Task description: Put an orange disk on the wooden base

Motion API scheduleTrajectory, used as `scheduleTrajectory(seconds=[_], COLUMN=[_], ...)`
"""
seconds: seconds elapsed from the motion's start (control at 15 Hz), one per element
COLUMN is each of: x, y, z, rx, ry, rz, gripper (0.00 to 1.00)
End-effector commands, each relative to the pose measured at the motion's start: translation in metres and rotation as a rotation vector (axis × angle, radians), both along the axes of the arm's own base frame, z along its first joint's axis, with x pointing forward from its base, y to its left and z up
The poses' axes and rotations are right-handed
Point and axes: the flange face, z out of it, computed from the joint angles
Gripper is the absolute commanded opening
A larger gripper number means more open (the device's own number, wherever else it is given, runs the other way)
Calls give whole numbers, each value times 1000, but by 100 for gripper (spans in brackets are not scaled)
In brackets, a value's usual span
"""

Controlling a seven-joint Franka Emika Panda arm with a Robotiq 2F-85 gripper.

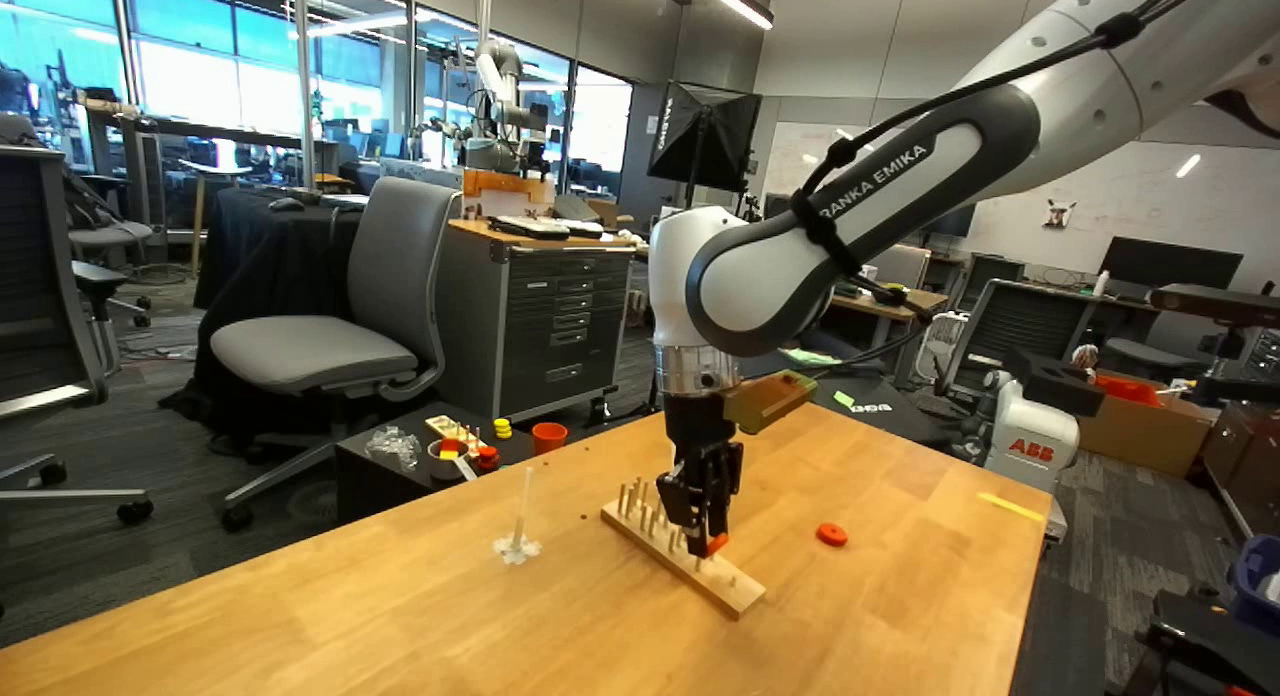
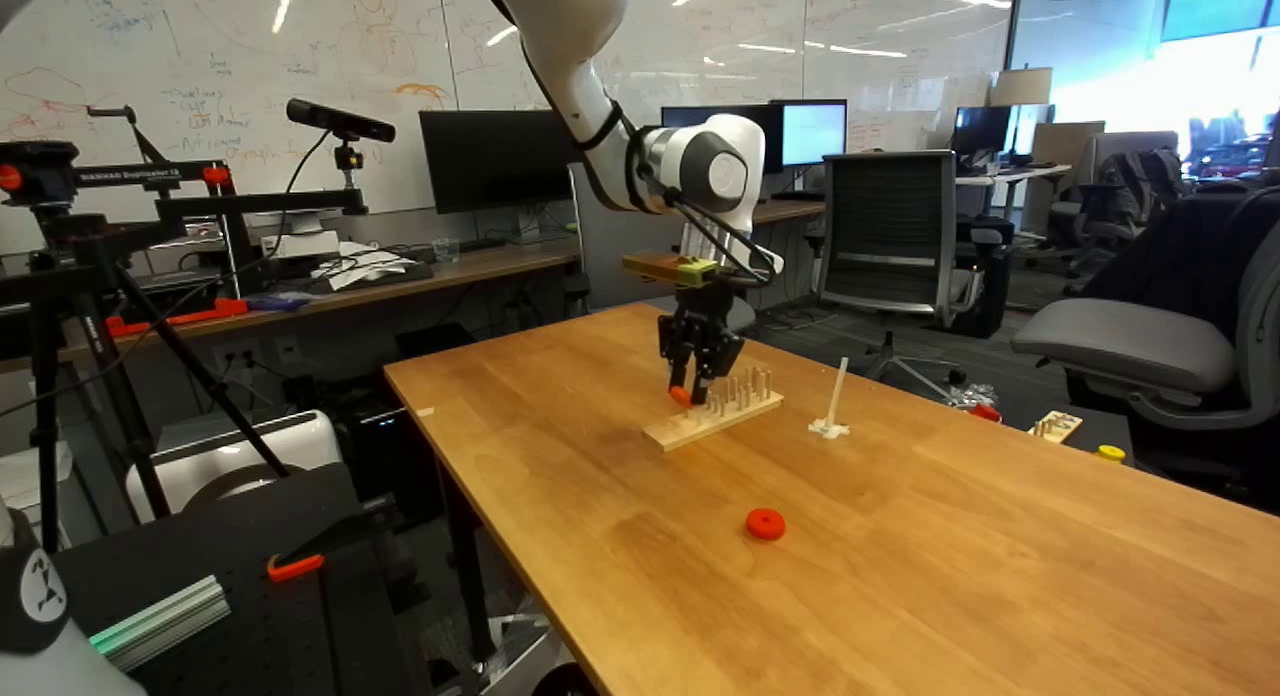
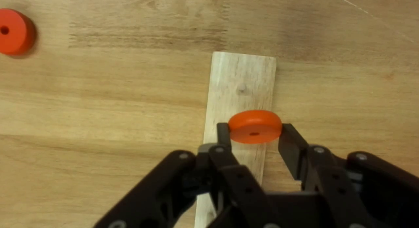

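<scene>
Over the wooden base (image 3: pixel 229 102), orange disk (image 3: pixel 255 126) tight between the fingers (image 3: pixel 292 146); well apart, an orange cup (image 1: pixel 549 440), contents unclear

This is a robotics lab, furnished partly like an office. In an exterior view, a white robot arm (image 1: pixel 905 186) lettered EMIKA hangs over a wooden table (image 1: pixel 330 626), a 2nd robot (image 1: pixel 1030 428), marked ABB, stands past the table's far right, and a 3rd robot (image 1: pixel 490 74) shows at far left above a gray chest of drawers (image 1: pixel 560 321). A black studio lamp (image 1: pixel 705 136) stands farther back, and glass panes (image 1: pixel 185 36) line the far left. In an exterior view, a tripod (image 2: pixel 95 251) stands at near left with a camera (image 2: pixel 340 121) beside it. A desk (image 2: pixel 500 261) with monitors (image 2: pixel 495 166) runs along the far side, beneath a whiteboard (image 2: pixel 350 56) bearing handwriting (image 2: pixel 203 121), and office chairs (image 2: pixel 885 236) stand at right.
</scene>
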Motion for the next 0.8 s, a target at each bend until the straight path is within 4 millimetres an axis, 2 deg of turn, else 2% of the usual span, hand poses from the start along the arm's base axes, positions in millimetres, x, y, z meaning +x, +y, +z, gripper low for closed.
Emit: scheduleTrajectory(seconds=[0.0,0.27,0.73], x=[1,0,-6], y=[1,1,2], z=[-1,-3,9], rx=[14,14,26], ry=[12,14,-9], rz=[9,9,19], gripper=[18,18,18])
